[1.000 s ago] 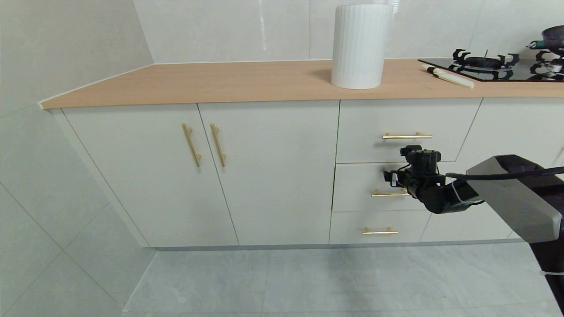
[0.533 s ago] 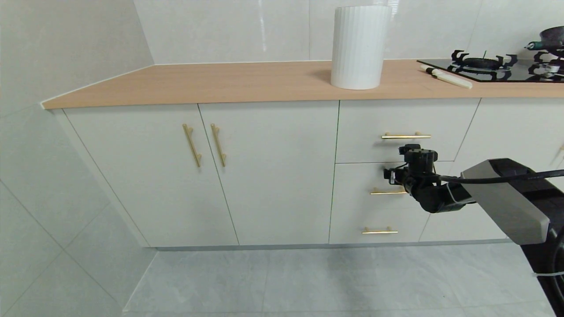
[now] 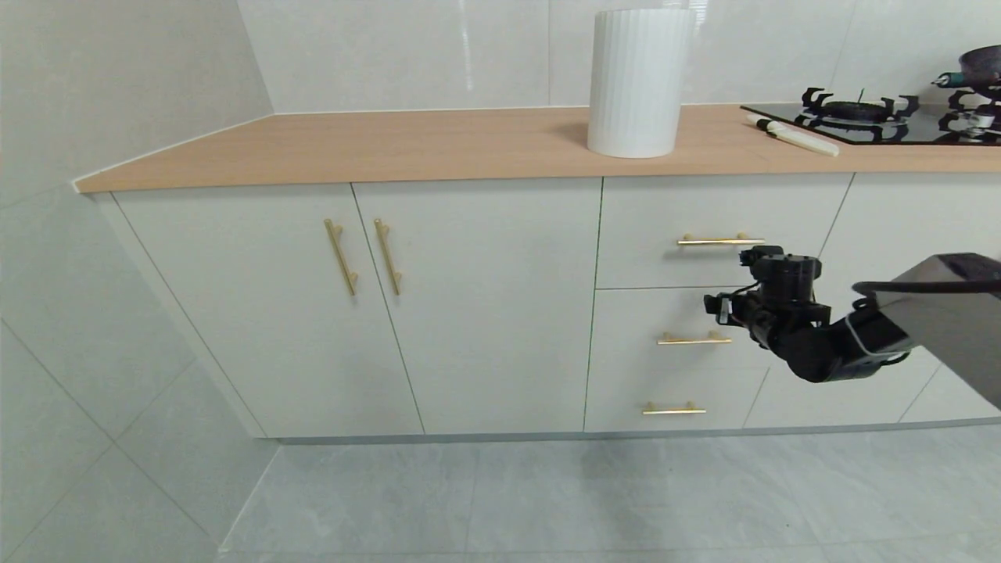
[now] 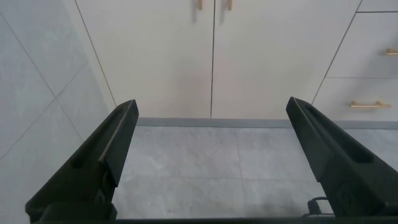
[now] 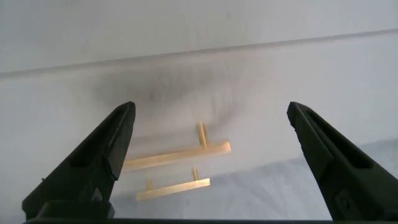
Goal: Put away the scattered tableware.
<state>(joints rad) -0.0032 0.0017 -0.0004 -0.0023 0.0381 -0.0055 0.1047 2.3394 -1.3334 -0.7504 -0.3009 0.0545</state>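
Cream knife (image 3: 794,134) beside the hob (image 3: 907,133) looks light, stiff, slick; we'd pinch its handle. Right gripper (image 5: 209,112) and left gripper (image 4: 211,106) gape empty

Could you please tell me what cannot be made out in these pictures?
Drawers: contents hidden by closed fronts, head view.
Container: top cut off by the head view's upper edge; contents unseen.
Pan: cut off by the head view's right edge.
Utensil beside the stove: too small in head view to tell its kind.
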